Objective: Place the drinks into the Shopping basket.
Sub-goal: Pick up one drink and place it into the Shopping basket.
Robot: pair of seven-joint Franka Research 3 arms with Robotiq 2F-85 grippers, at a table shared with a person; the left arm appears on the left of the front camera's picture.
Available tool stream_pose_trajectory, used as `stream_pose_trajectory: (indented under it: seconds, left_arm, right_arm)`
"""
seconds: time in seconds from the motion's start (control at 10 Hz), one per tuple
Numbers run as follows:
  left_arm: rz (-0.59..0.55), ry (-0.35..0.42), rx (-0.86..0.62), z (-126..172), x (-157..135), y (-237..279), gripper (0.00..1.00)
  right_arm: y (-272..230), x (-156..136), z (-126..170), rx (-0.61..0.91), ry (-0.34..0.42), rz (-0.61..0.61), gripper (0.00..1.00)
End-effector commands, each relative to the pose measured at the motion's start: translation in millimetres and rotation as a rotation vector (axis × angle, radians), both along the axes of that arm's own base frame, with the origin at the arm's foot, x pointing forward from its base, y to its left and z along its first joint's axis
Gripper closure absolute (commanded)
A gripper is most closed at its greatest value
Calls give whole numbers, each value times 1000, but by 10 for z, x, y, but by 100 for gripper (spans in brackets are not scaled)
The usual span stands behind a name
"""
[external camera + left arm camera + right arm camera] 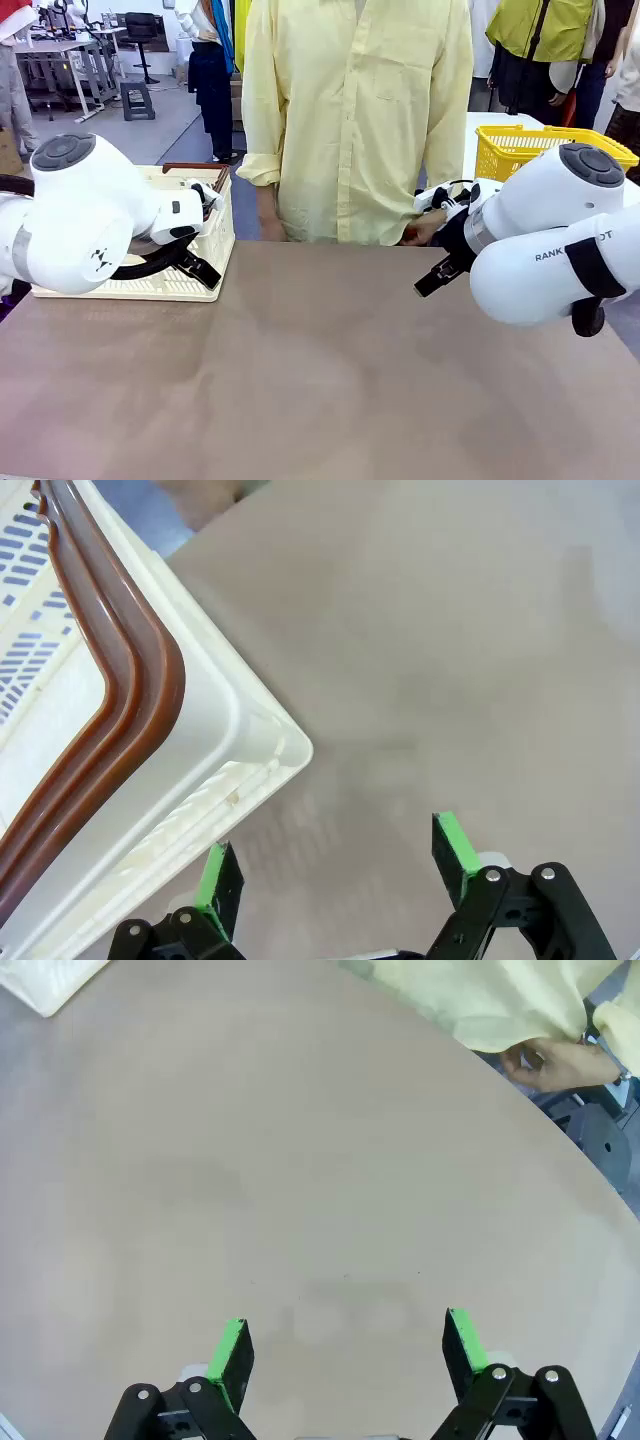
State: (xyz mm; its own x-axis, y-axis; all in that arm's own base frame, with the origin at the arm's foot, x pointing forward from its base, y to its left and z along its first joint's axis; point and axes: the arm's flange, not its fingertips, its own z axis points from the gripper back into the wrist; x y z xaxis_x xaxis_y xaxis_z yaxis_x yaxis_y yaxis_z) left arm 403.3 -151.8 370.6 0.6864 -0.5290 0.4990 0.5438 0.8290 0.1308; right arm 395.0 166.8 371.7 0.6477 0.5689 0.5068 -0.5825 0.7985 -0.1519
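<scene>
Shopping basket: cream-white lattice, brown-red handles folded along the rim; stands on the far-left part of the table. Much of it is hidden behind the left arm in the front view. The left wrist view shows one corner, the rest cut off at the picture's edge. Contents cannot be made out.

Left gripper: jaws spread wide, nothing between them. It hangs over bare tabletop at the basket's near corner, one pad just beside the basket wall (contact cannot be told).

Right gripper: jaws wide apart, empty, over open tabletop well apart from the basket.

Person: stands at the far edge in a pale yellow shirt; one hand at the table's rim, partly hidden behind the right arm in the front view.

Yellow mesh basket: far right, lower part hidden by the right arm.

Table middle and near edge: broad bare surface.
</scene>
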Motion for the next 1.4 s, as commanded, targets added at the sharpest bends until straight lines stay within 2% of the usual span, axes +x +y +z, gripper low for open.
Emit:
stream_pose_trajectory:
  seconds: [0.0, 1.3]
  left_arm:
    - [0, -1, 0, 1, 0, 0, 0]
    - [0, -1, 0, 1, 0, 0, 0]
  right_arm:
    - [0, 0, 0, 0, 0, 0, 0]
    - [0, 0, 0, 0, 0, 0, 0]
